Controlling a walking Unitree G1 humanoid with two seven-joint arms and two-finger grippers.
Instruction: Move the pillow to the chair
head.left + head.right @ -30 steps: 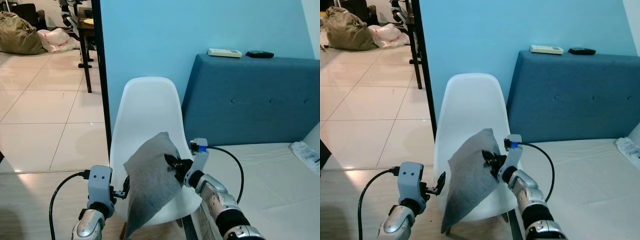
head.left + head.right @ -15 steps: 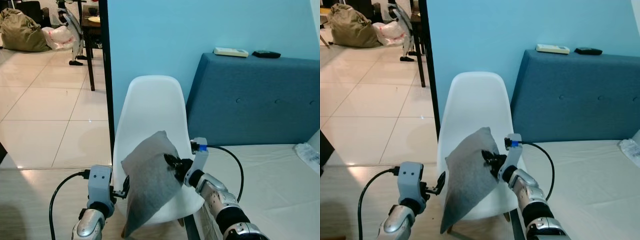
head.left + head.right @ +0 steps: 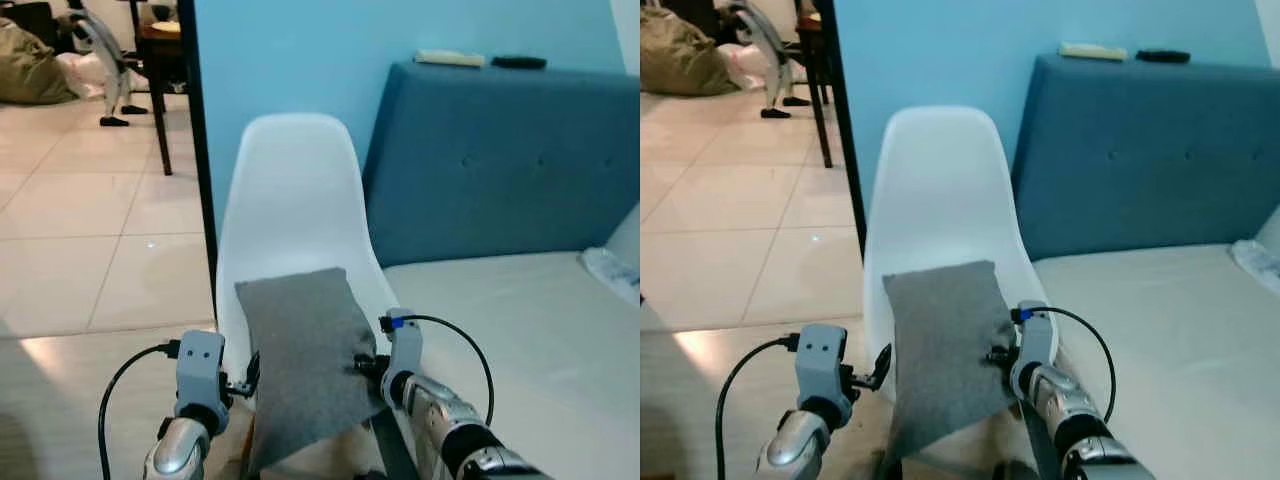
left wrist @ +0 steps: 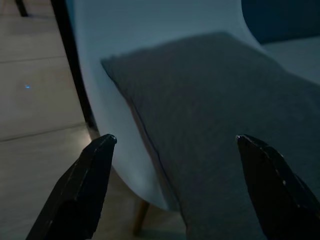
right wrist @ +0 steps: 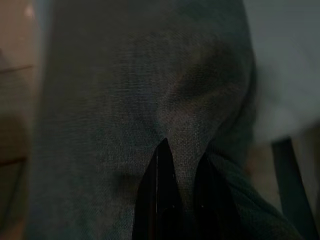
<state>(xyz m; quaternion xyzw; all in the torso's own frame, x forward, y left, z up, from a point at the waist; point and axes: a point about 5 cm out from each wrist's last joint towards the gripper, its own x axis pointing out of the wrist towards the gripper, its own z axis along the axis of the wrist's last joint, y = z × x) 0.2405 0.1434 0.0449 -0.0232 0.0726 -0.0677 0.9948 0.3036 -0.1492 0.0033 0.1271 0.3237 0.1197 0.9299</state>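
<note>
A grey pillow lies on the seat of the white chair, with its near edge hanging over the front of the seat. My right gripper is at the pillow's right edge. In the right wrist view this gripper is shut on a fold of the grey cloth. My left gripper sits just left of the pillow. The left wrist view shows it open, with the pillow and the chair's edge ahead of its fingers.
A blue padded headboard stands right of the chair, with two remotes on top. A white mattress lies in front of it. A black post rises just left of the chair. Tiled floor spreads to the left, with table legs and bags far off.
The pillow has come down from standing tilted above the seat to lying on it. My right gripper has lowered with it. The camera has tipped down.
</note>
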